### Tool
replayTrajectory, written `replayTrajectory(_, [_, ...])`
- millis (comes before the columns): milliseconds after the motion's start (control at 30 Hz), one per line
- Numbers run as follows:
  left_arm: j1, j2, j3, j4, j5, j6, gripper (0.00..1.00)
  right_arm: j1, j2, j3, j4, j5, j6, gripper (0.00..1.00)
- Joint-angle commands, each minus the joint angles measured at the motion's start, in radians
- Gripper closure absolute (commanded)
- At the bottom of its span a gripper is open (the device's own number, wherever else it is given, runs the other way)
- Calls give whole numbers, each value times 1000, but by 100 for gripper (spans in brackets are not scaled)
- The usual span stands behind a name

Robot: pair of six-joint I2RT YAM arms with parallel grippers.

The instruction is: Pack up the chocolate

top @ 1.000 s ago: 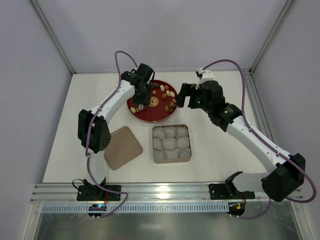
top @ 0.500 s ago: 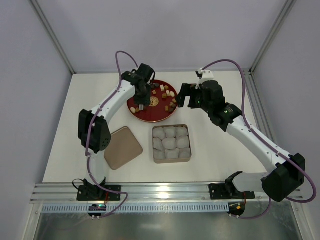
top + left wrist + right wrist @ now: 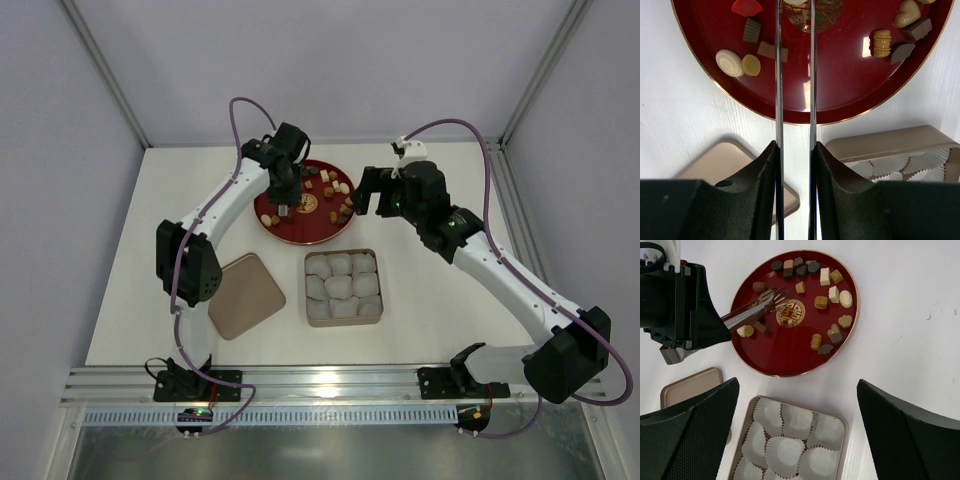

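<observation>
The chocolate is several small dark, tan and cream pieces scattered on a round red plate. The pieces also show in the left wrist view and the right wrist view. My left gripper hangs over the plate's left half, shut on thin metal tongs. The blades run out between my fingers, and their tips are near the plate's gold emblem. I cannot tell whether the tips hold a piece. My right gripper is open and empty, above the plate's right edge.
A tan box lined with empty white paper cups sits in front of the plate. Its flat tan lid lies on the white table to the left. The lid also shows in the left wrist view.
The left gripper and tongs have shifted slightly toward the far side of the plate. The right arm has not moved.
</observation>
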Motion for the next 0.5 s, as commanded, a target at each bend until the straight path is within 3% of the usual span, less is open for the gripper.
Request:
replayTrajectory(0, [-8,-38,39,-12,-1,22,74,3,7,47,13,23,-11,0])
replayTrajectory(467, [-27,-121,-2,-35,19,16,76,2,17,52,10,27,-16,0])
